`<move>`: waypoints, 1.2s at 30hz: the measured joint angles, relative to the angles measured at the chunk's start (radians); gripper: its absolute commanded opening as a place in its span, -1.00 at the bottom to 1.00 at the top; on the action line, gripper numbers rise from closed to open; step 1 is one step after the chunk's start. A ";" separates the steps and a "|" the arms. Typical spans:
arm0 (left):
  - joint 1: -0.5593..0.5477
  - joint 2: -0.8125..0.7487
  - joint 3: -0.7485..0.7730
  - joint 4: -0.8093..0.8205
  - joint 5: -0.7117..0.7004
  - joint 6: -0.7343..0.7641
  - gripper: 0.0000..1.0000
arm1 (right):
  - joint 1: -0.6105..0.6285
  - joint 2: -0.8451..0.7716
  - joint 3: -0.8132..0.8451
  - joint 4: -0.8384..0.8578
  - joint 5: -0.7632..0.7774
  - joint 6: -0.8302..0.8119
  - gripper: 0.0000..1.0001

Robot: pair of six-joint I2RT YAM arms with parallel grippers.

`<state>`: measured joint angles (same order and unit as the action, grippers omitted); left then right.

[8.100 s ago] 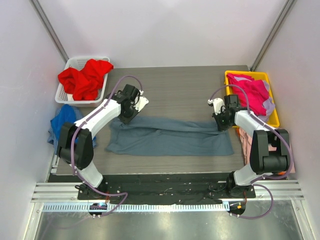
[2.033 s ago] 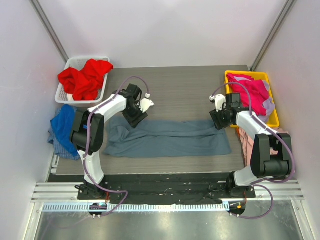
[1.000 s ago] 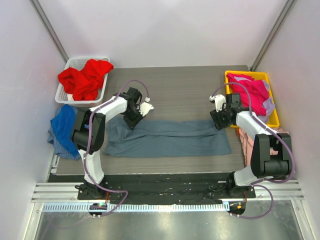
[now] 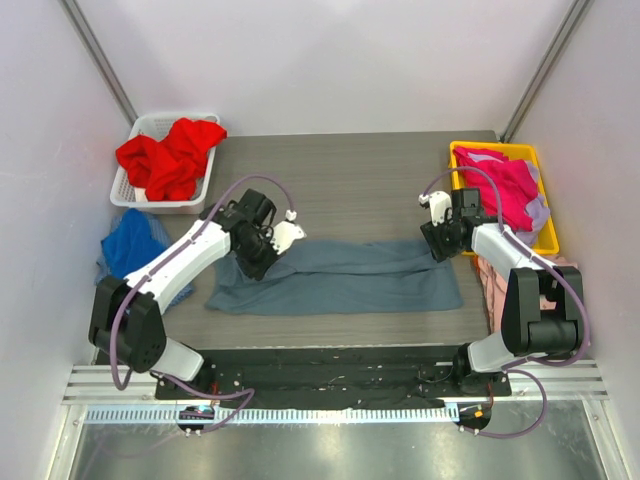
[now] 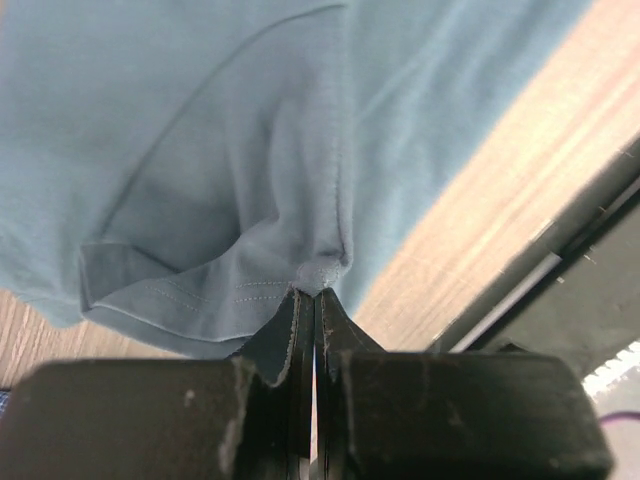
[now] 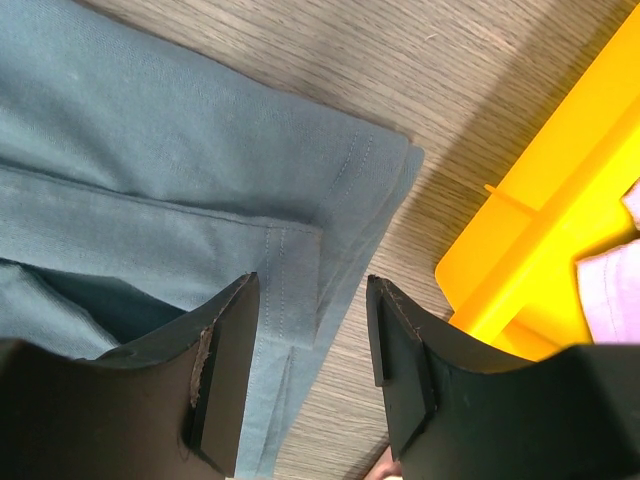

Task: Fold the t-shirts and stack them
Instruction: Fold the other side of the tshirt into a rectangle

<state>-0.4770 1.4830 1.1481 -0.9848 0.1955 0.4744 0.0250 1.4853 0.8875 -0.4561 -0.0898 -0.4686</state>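
Observation:
The slate blue-grey t-shirt (image 4: 335,275) lies as a long folded strip across the middle of the table. My left gripper (image 4: 256,262) is shut on a pinch of its cloth (image 5: 318,272) near the left end and holds it slightly raised. My right gripper (image 4: 436,245) is open above the shirt's far right corner (image 6: 300,260), its fingers (image 6: 225,350) straddling the hem. A red t-shirt (image 4: 170,156) fills the white basket. A magenta t-shirt (image 4: 505,185) lies in the yellow bin. A royal blue t-shirt (image 4: 125,250) hangs off the left edge. A pale pink t-shirt (image 4: 490,280) sits at the right edge.
The white basket (image 4: 128,190) stands at the back left and the yellow bin (image 4: 545,235) at the back right; the bin's corner (image 6: 530,250) is close beside my right fingers. Bare wood table (image 4: 350,180) lies behind the shirt. Black rails run along the near edge.
My left gripper has moved toward the near left, dragging the shirt's left end with it. The left arm has swung outward. The right gripper has stayed put and opened.

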 measured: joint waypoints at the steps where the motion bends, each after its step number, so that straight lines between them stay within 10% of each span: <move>1: -0.011 -0.012 -0.002 -0.008 0.001 0.000 -0.95 | 0.000 0.000 0.000 0.000 0.002 0.000 0.08; 29: -0.229 -0.042 -0.159 -0.053 -0.060 -0.080 -0.67 | 0.000 -0.026 -0.018 -0.008 0.030 -0.026 0.08; 36: -0.219 -0.102 -0.171 0.029 -0.177 -0.090 0.07 | 0.000 -0.027 -0.008 -0.018 0.029 -0.023 0.37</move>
<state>-0.6960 1.3808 0.9771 -0.9562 0.0189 0.3847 0.0250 1.4582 0.8795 -0.4740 -0.0605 -0.4915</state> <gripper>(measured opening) 0.430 0.598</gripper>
